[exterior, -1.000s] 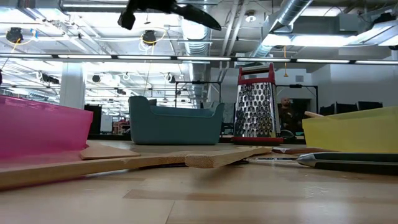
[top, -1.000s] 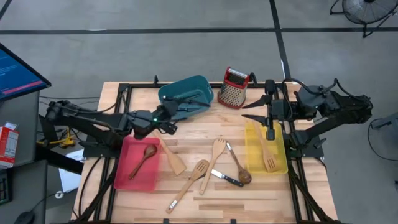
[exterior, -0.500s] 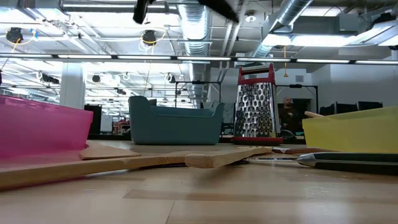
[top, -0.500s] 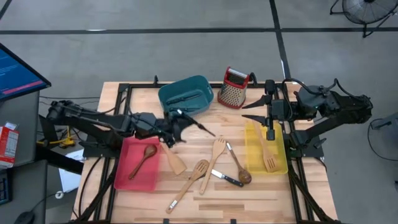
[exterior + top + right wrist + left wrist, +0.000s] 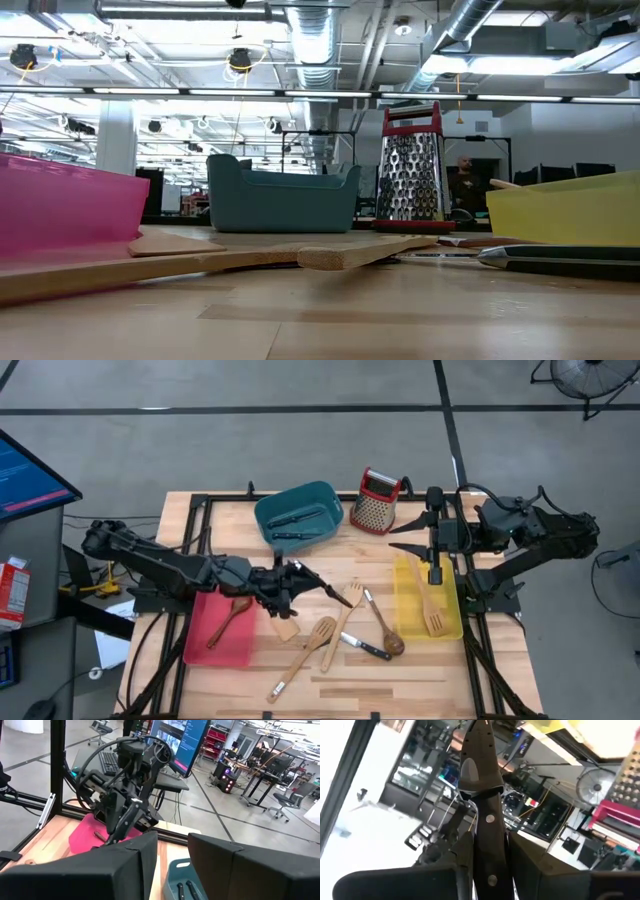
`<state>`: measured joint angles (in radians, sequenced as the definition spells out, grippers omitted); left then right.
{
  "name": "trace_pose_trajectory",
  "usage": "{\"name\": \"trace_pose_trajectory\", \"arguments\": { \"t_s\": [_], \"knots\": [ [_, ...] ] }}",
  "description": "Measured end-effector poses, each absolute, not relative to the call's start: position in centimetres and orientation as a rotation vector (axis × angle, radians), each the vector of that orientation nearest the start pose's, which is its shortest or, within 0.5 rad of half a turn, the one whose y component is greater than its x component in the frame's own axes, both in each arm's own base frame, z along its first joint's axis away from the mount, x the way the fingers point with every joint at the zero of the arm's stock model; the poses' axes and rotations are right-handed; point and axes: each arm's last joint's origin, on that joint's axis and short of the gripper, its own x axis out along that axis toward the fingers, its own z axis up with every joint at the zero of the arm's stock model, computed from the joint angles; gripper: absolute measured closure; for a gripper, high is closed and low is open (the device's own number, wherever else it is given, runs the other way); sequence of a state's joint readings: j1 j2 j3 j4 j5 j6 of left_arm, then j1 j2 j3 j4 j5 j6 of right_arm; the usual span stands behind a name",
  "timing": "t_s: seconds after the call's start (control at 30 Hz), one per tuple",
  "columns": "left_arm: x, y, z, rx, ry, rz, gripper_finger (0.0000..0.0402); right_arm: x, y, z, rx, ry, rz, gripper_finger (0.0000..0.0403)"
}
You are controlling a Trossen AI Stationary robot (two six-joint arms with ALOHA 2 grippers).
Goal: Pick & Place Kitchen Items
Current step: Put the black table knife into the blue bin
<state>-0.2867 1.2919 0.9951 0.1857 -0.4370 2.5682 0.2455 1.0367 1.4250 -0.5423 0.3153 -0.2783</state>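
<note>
Even, bright overhead light fills the room; ceiling lamps (image 5: 240,60) glare white in the low view. On the table (image 5: 330,675), shadows under the arms and the wooden spoons (image 5: 305,657) are short and soft. In the low view the nearest boards and the spatula (image 5: 200,262) are out of focus, while the grater (image 5: 411,167) is sharper. The left wrist view is washed out white on one side, its background blurred. The right wrist view is clear.

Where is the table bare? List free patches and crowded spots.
Free: the front strip of the table before the utensils; the back-left corner beside the teal bin; the patch between grater and utensils. Crowded: the middle between red bin and yellow bin, where the left gripper holds a knife.
</note>
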Motion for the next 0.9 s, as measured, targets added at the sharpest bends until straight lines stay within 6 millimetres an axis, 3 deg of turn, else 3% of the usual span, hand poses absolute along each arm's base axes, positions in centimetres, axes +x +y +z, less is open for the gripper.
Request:
{"name": "trace_pose_trajectory", "arguments": {
  "t_s": [0.1, 0.2, 0.43, 0.53, 0.67, 0.9],
  "knots": [
    [28.5, -6.8, 33.7, 2.442, 0.245, 0.001, 0.0331, 18.0, 3.6, 46.4, -0.321, 0.158, -0.049, 0.0281],
    [28.7, -5.4, 34.3, 2.146, 0.330, 0.167, 0.0332, 18.0, 3.6, 46.4, -0.321, 0.159, -0.049, 0.0281],
    [28.7, 2.3, 34.5, 1.396, 0.528, 0.625, 0.0332, 18.0, 3.6, 46.4, -0.308, 0.160, -0.049, 0.0281],
    [28.1, 6.1, 33.3, 1.080, 0.526, 0.793, 0.0332, 18.0, 3.6, 46.4, -0.295, 0.160, -0.051, 0.0281],
    [26.8, 9.7, 30.9, 0.874, 0.554, 0.896, 0.0332, 18.0, 3.6, 46.4, -0.295, 0.160, -0.051, 0.0281],
    [25.5, 11.4, 26.3, 0.568, 0.521, 0.766, 0.0332, 18.0, 3.6, 46.4, -0.295, 0.160, -0.051, 0.0281]
  ]
}}
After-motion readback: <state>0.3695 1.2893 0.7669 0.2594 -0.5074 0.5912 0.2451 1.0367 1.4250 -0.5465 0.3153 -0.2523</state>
